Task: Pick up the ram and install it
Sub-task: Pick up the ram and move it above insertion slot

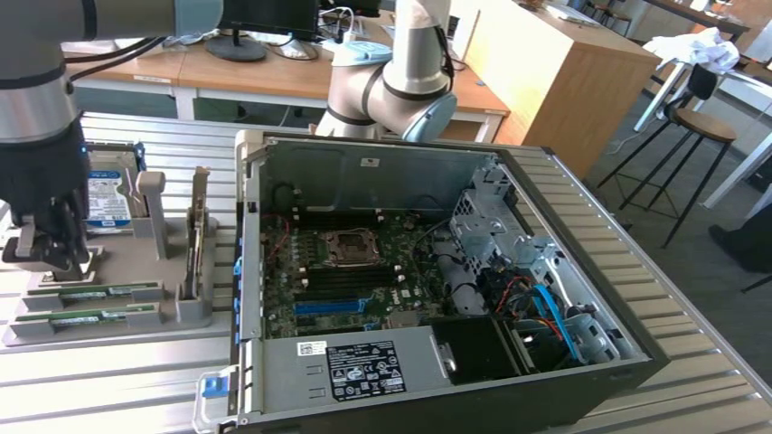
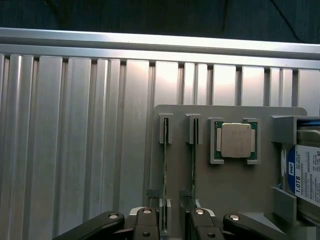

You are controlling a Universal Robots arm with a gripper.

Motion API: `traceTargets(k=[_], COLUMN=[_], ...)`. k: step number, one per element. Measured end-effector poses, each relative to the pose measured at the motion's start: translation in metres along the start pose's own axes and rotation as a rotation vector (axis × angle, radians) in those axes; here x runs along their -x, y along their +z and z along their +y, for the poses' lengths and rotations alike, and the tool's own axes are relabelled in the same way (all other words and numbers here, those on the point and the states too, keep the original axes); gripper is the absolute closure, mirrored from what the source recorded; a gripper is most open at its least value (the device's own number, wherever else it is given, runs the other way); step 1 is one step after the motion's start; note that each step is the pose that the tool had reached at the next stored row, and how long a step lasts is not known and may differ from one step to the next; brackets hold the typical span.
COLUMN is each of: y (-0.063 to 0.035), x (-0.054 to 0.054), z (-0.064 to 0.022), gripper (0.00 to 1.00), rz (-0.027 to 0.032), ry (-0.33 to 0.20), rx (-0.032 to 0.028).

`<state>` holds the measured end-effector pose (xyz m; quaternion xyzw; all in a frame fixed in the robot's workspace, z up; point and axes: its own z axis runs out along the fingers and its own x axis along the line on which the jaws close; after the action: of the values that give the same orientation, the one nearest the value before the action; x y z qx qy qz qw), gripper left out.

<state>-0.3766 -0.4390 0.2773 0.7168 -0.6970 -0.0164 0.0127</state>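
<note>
The metal desk (image 1: 121,380) carries an open computer case (image 1: 362,176). Beside it, on the exterior view's left, sits a gray holder (image 1: 193,312). The end effector (image 1: 49,262) hangs right over it, fingers apart, holding nothing. Under it the ram (image 2: 165,170) and its twin (image 2: 193,170) stand on edge in slots. This looks like the pick-up step; it calls for pinching just one thin stick, not both.

Holder tray (image 2: 230,195): on the table (image 2: 75,150), at the exterior view's left of the computer case (image 1: 362,172).
Ram sticks (image 2: 165,170): side by side in the tray's slots.
Processor chip (image 2: 236,140): in the tray, between the ram sticks and the hard drive (image 2: 305,175).
Gripper (image 2: 172,226): above the tray, at the ram sticks' ends.
</note>
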Motion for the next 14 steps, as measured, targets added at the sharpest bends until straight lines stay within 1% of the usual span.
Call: traceTargets(k=[9, 14], y=[0.0124, 0.0167], x=[0.0, 0.0], z=[-0.0005, -0.0006], gripper=[0.7, 0.7], rz=[0.0002, 0.0004], ry=[-0.004, -0.006], rx=[0.0001, 0.0002])
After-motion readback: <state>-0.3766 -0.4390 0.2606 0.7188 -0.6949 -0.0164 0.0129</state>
